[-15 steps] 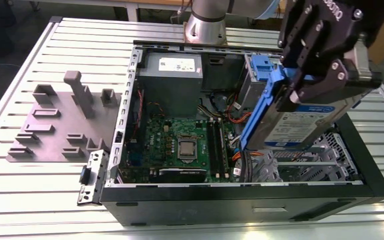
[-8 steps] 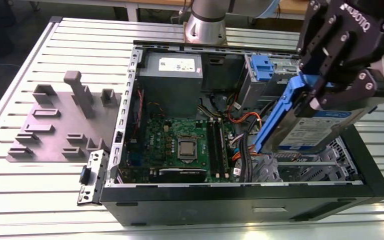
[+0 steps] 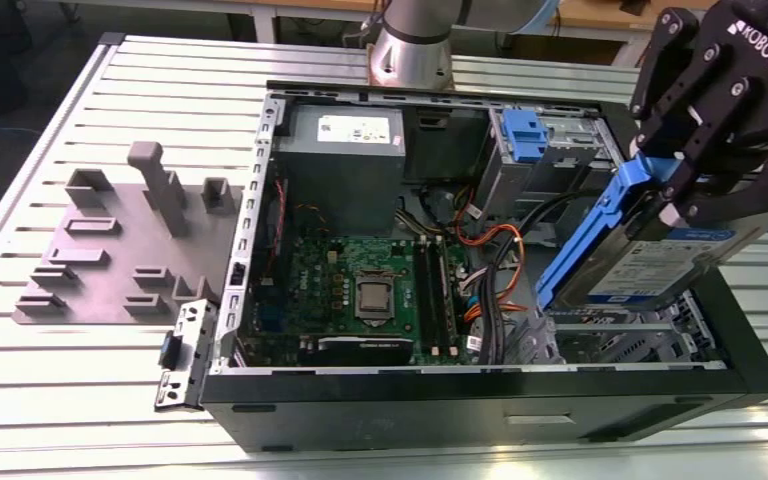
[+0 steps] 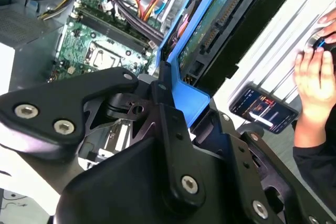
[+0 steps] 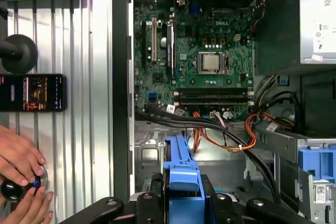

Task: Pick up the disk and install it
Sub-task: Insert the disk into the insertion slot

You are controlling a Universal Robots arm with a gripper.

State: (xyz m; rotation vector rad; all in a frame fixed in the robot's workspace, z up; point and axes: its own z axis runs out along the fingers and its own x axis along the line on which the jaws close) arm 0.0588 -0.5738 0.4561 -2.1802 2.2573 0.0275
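Exterior view: the black two-fingered gripper (image 3: 684,195) is clamped on the disk (image 3: 658,262), a flat silver hard drive with a white-and-blue label, by its bright blue plastic carrier bracket (image 3: 598,225). The disk hangs tilted, one end down, over the open black metal computer case (image 3: 491,405), above that case's front corner at the exterior view's right. In the second wrist view, the black fingers (image 4: 168,124) pinch the bracket's edge from both sides. The pick-up looks done. The install is not: the drive appears seated in no bay of the case. The green motherboard (image 3: 357,285) lies exposed in the case's middle.
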